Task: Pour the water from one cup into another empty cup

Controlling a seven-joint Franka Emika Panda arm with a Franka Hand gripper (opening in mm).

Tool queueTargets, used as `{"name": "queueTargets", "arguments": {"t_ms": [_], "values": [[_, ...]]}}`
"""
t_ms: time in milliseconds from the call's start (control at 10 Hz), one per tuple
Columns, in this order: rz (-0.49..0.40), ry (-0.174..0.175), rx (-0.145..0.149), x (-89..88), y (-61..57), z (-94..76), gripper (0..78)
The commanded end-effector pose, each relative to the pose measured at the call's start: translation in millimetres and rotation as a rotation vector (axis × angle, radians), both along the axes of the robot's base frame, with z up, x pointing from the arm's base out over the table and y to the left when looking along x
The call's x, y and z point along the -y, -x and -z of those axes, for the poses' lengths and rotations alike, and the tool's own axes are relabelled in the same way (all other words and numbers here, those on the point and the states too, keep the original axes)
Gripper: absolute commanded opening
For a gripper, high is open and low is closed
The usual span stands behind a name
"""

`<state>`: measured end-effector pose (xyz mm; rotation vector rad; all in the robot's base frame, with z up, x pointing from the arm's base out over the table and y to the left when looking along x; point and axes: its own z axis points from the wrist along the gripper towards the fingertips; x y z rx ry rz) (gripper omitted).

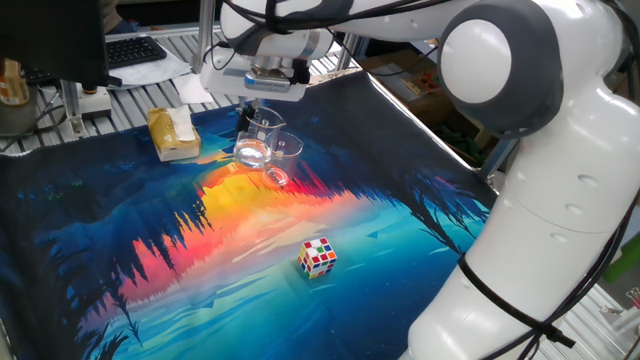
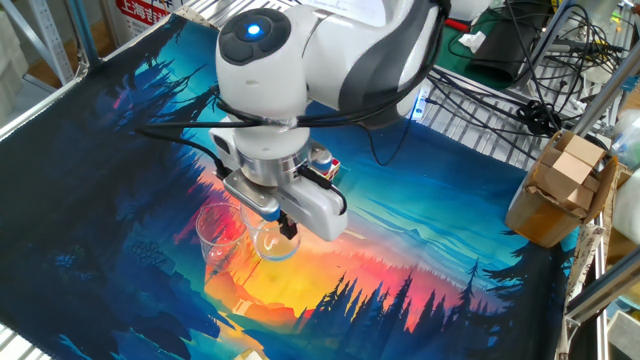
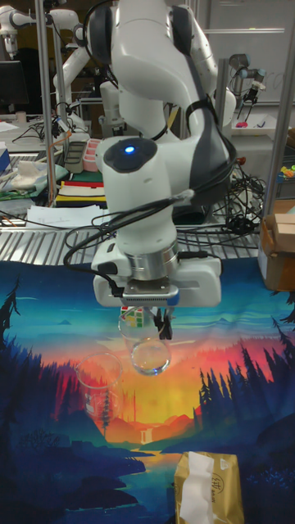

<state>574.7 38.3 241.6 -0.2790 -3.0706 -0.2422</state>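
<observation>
My gripper (image 1: 258, 116) is shut on the rim of a clear glass cup (image 1: 252, 146), which hangs just above the cloth, tipped so its round base (image 3: 150, 357) faces the tall fixed view. I can make out the water inside it. A second clear cup (image 2: 221, 236) stands upright on the orange part of the cloth, close beside the held one (image 2: 273, 243). It appears empty. In the tall fixed view it (image 3: 102, 385) lies to the lower left of the gripper (image 3: 148, 324).
A Rubik's cube (image 1: 318, 256) lies nearer the front of the printed cloth (image 1: 380, 250). A yellow tissue pack (image 1: 174, 134) sits left of the cups. A cardboard box (image 2: 562, 188) stands on the cloth's corner, beside the metal rack with cables.
</observation>
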Motion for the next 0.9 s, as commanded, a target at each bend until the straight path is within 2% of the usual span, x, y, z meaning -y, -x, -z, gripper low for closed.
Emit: {"name": "queueTargets", "arguments": {"t_ms": [100,200,300,400,600,900], "values": [[0.015,-0.032,0.000,1.4,0.5,-1.7,1.2],[0.020,-0.047,-0.001,2.0,0.8,-1.7,1.2],[0.020,-0.048,-0.002,2.0,0.8,-1.6,1.2],[0.024,-0.072,-0.003,2.6,0.0,-1.0,1.2],[0.015,-0.081,-0.001,4.3,-1.8,0.3,1.2],[0.013,-0.112,-0.002,7.5,-5.4,3.0,1.2]]}}
